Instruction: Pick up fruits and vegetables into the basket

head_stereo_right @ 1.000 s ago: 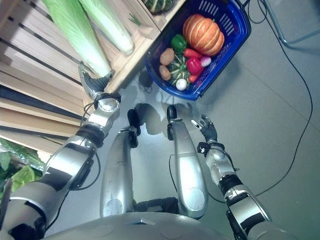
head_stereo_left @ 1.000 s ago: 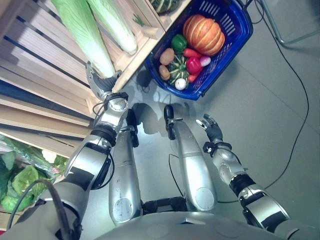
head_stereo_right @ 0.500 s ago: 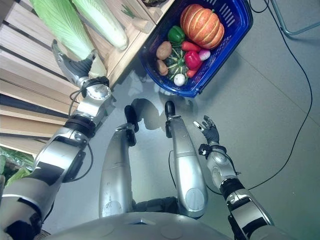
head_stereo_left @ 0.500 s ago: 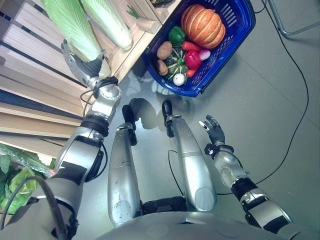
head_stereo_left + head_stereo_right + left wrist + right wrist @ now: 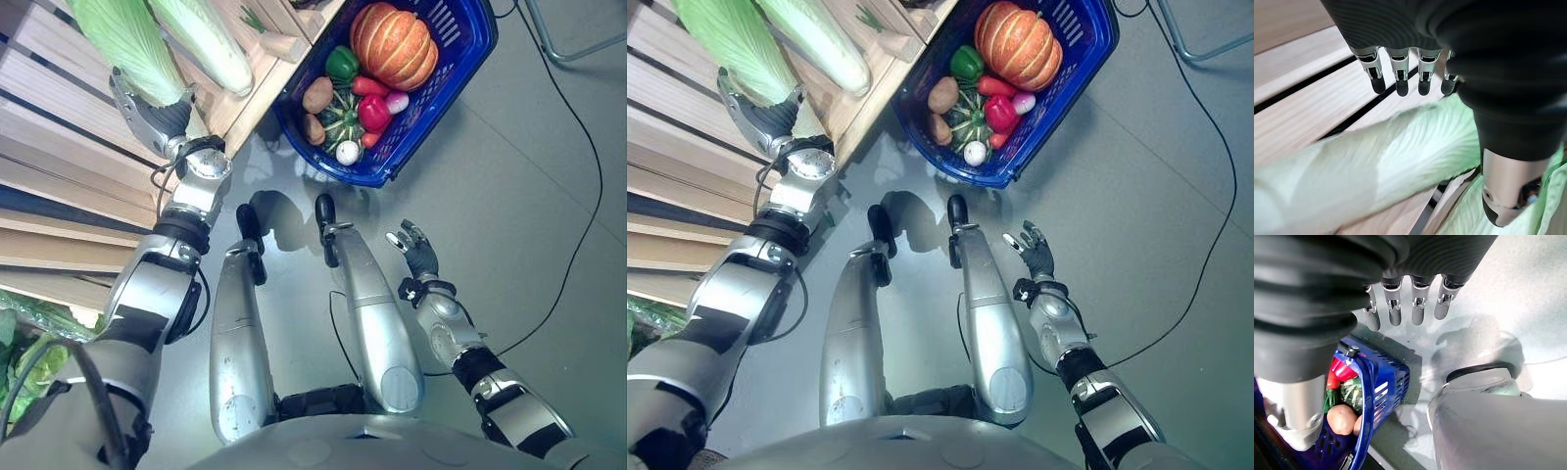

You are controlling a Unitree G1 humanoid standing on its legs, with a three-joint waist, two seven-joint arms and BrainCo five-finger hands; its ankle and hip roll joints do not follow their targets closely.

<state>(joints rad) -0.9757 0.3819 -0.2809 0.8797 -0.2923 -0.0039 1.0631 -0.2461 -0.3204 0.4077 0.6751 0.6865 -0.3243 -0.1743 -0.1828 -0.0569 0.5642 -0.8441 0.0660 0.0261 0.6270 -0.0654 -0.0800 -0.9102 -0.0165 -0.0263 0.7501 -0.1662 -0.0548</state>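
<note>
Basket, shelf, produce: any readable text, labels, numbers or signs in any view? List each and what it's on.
None readable.
Blue basket: no label or print visible on its walls or rim.
Wooden shelf: bare slats, no tag or sign.
Long green cabbage by the left hand: no sticker visible.
Pumpkin and the other produce in the basket: no stickers visible.
Right hand: no marking legible.

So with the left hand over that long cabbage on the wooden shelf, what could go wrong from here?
The left hand hovers open over one end of the long cabbage, so a grip there may let the far end sag or slip. A second cabbage lies beside it and could get nudged. The blue basket already looks full, so the cabbage may not fit.
</note>
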